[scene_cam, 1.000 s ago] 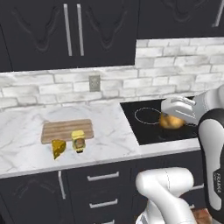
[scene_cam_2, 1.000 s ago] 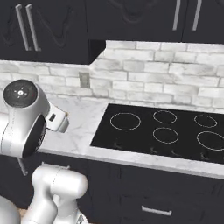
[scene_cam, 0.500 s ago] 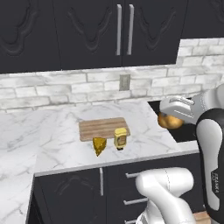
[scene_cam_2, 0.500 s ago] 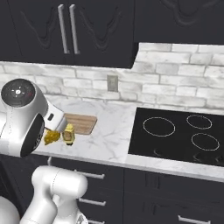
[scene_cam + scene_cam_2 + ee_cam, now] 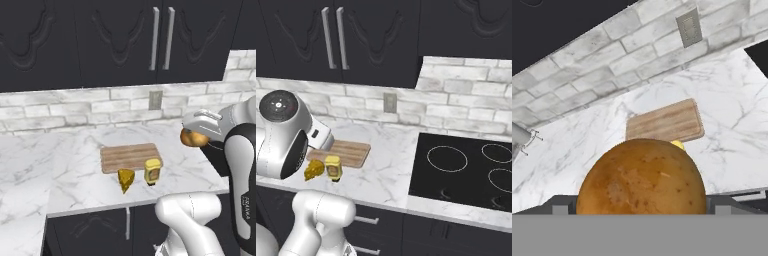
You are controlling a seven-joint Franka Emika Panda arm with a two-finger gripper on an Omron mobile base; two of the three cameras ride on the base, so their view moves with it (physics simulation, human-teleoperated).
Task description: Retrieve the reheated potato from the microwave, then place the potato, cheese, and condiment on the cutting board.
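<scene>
dark cabinets [image 5: 125,40] hang above a grey brick wall [image 5: 75,107] with a wall outlet [image 5: 155,99]. below them runs the white marble surface [image 5: 60,165], with dark drawers [image 5: 431,235] under it. in the right base view a black cooktop [image 5: 466,170] with ring markings is set into the surface, well to the right of the other items.

cutting board [image 5: 131,157]: light wood, lying flat on the surface, nothing on top of it. no other container in view.

white arm [image 5: 242,175]: rises at the right of the left base view, its hand reaching left at about outlet height.

potato [image 5: 194,138]: round, orange-brown, held up in the air under the hand, above the right end of the surface and off to the right of the board. in the hand view it sits large and close in front of the camera, with the board beyond it.

claw [image 5: 196,136]: spread wide, clamped on the potato; the fingertips themselves are hidden behind it in the hand view.

bottle [image 5: 152,171]: yellow, upright, on the surface just in front of the board's front right corner, not on it.

cheese [image 5: 125,179]: yellow wedge, on the surface just left of the bottle, in front of the board's front edge, apart from the board.
</scene>
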